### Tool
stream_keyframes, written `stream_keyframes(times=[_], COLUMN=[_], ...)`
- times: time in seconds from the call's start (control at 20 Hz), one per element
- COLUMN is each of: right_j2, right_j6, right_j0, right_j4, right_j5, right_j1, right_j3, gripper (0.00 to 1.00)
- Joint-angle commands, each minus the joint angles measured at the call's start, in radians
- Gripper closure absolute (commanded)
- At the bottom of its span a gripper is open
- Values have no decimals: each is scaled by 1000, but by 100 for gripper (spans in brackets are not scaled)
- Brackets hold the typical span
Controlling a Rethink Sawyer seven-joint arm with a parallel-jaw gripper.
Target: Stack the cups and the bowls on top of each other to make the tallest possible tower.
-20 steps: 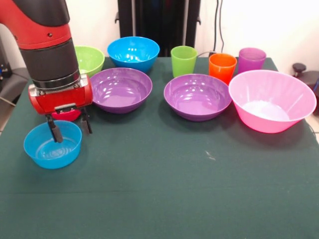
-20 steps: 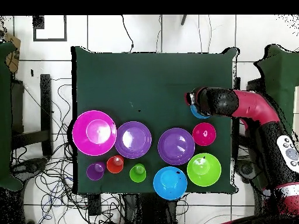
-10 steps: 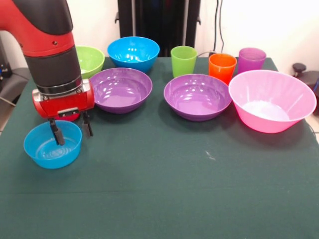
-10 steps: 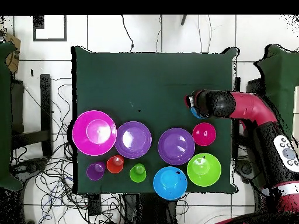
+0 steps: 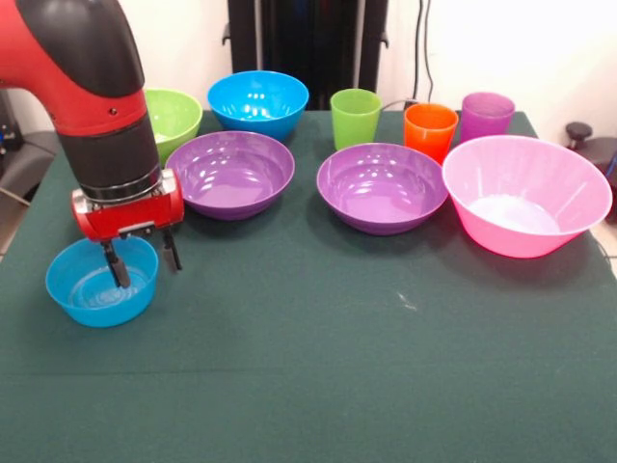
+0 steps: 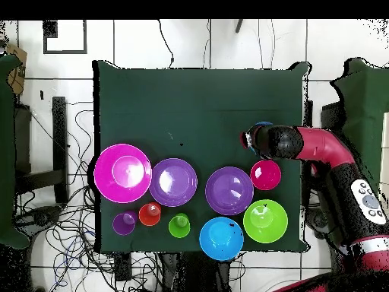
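My gripper (image 5: 143, 262) is open and straddles the right rim of a small blue bowl (image 5: 96, 289) at the table's left front, one finger inside and one outside. In the overhead view the arm covers nearly all of that bowl, and the gripper (image 6: 250, 139) shows at the arm's tip. The small red bowl (image 6: 265, 175) is hidden behind the gripper in the front view. Two purple bowls (image 5: 233, 172) (image 5: 382, 185), a pink bowl (image 5: 525, 193), a lime bowl (image 5: 174, 114) and a second blue bowl (image 5: 257, 101) stand apart. The green (image 5: 355, 117), orange (image 5: 430, 130) and purple (image 5: 486, 116) cups stand at the back.
The dark green table cloth (image 5: 366, 367) spreads across the front half. Cables and a black stand (image 5: 308, 39) lie behind the table's far edge.
The gripper has come lower and a little toward the table's back, so its fingers sit deeper across the small blue bowl's rim. The bowls and cups have not moved.
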Motion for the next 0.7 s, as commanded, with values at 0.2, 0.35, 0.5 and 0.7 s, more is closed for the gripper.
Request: stream_keyframes(times=[0.2,0.35,0.5,0.7], right_j2=[-30,-27,-34,-30], right_j6=[-297,-284,-247,-248], right_j0=[-3,-7,-7,-7], right_j4=[-106,-115,-126,-132], right_j5=[35,24,-1,3], right_j1=[77,87,101,100], right_j3=[-41,-31,-9,-15], gripper=[0,0,0,0])
